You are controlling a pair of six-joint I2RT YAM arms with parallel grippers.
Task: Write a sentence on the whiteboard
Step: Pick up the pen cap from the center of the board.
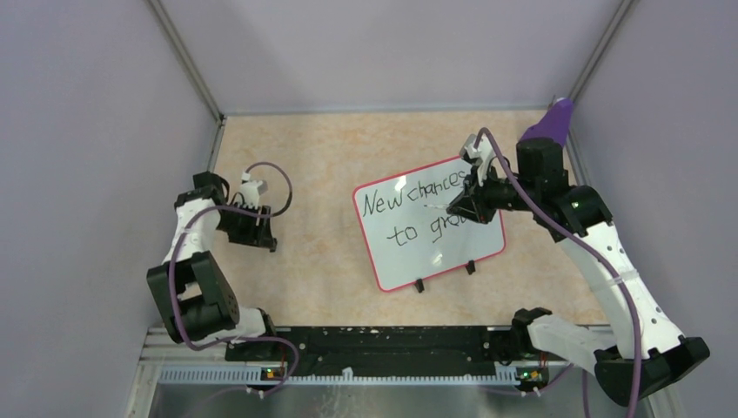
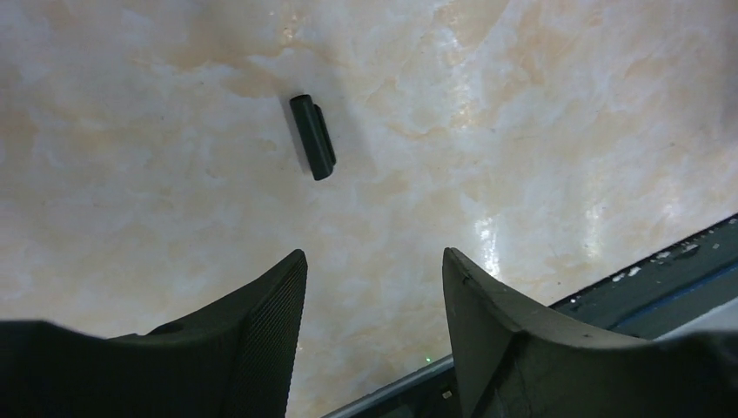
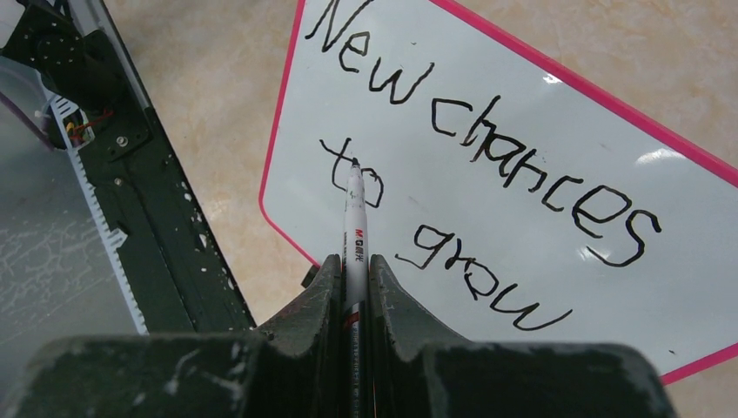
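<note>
The whiteboard (image 1: 409, 261) lies right of centre on the table, pink-rimmed, with two black clip feet on its near edge. The sentence (image 1: 409, 207) on it reads "New chances to grow" in two dark lines, also large in the right wrist view (image 3: 522, 165). My right gripper (image 1: 461, 207) hangs over the board's right half, shut on a white marker (image 3: 355, 213) whose tip points at the word "to"; whether the tip touches is unclear. My left gripper (image 1: 264, 238) is over bare table at the left, open and holding nothing (image 2: 374, 261). A small black cap (image 2: 313, 137) lies ahead of it.
A black rail (image 1: 374, 344) runs along the table's near edge, also seen in both wrist views (image 2: 670, 266) (image 3: 148, 218). A purple object (image 1: 557, 117) stands at the back right corner. Grey walls close in the table on three sides.
</note>
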